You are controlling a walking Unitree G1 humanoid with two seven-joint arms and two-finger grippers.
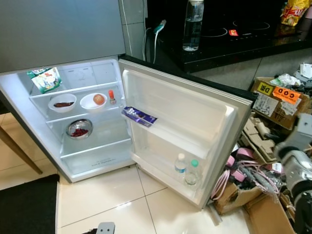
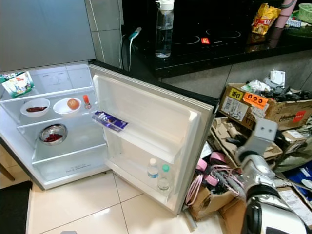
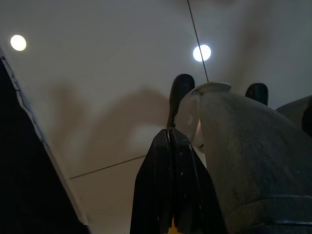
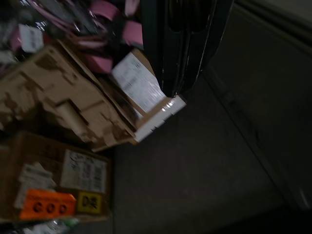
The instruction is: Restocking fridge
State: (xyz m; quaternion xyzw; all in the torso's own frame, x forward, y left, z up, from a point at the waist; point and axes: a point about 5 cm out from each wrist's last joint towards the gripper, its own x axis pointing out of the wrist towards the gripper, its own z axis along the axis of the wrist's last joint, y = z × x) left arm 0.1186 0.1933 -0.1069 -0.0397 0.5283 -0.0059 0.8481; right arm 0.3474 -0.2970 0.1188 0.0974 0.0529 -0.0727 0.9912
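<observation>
On the floor ahead, fridge (image 1: pixel 73 146) open, door (image 2: pixel 151 131) swung wide; two bottles (image 2: pixel 158 175) in lower door rack, bowls (image 1: pixel 78 102) on shelves. Left gripper (image 3: pixel 170 141) closed, pointing at floor. Right gripper (image 4: pixel 178 92) closed, empty, over cardboard boxes (image 4: pixel 58 112).

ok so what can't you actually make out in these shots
- Clear plastic water bottle on the black counter: cap cut off by the left eye view's top edge.
- Dark red food in the round steel bowl on the fridge shelf: too small to identify.
- White label on the torn brown cardboard: blurred and dim in the right wrist view, print unreadable.
- Yellow snack packet: lettering too small.
</observation>
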